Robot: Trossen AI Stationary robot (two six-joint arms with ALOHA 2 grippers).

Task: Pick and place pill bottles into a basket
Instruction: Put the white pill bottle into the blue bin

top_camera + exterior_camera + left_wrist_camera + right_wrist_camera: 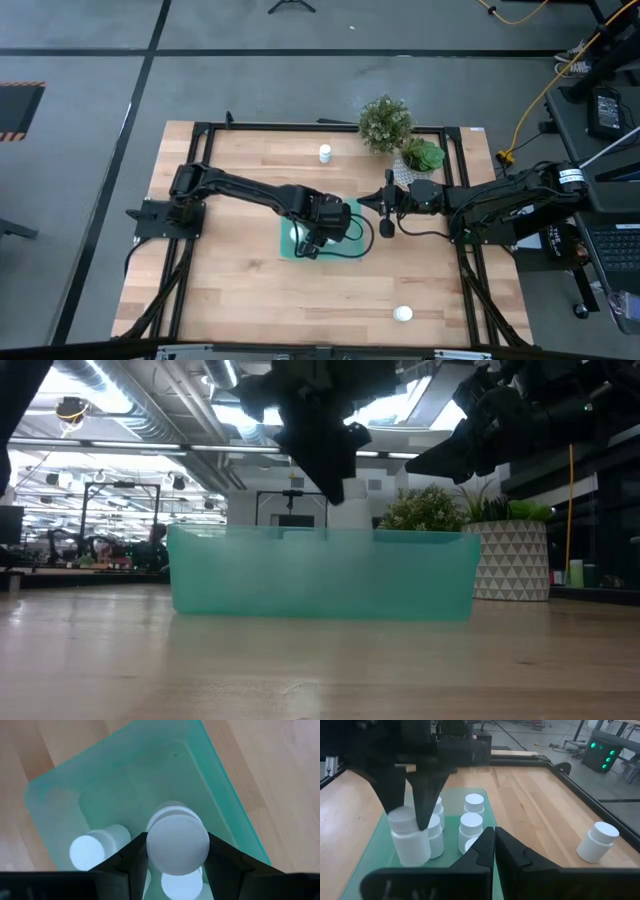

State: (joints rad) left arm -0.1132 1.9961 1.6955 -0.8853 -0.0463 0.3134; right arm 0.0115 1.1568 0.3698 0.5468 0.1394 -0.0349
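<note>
The left gripper (pixel 177 851), clenched on a pill bottle (pixel 177 845), hangs over the basket (pixel 220 780). Released crooked, it could topple bottles already standing inside. The right gripper (pixel 493 845) waits closed and empty beside the basket.

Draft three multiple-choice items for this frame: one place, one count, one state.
1. Where is the left gripper?
A. over the teal tray
B. over the plant pot
C. off the table

2. How many pill bottles stand on the bare table?
A. none
B. two
C. five

3. What state is the right gripper in?
A. shut, empty
B. shut on a bottle
C. wide open

Answers:
1 A: the left gripper holds a bottle over the tray.
2 B: one bottle stands near the plants and another at the near edge.
3 A: the right gripper has its fingers together with nothing between them.
</note>
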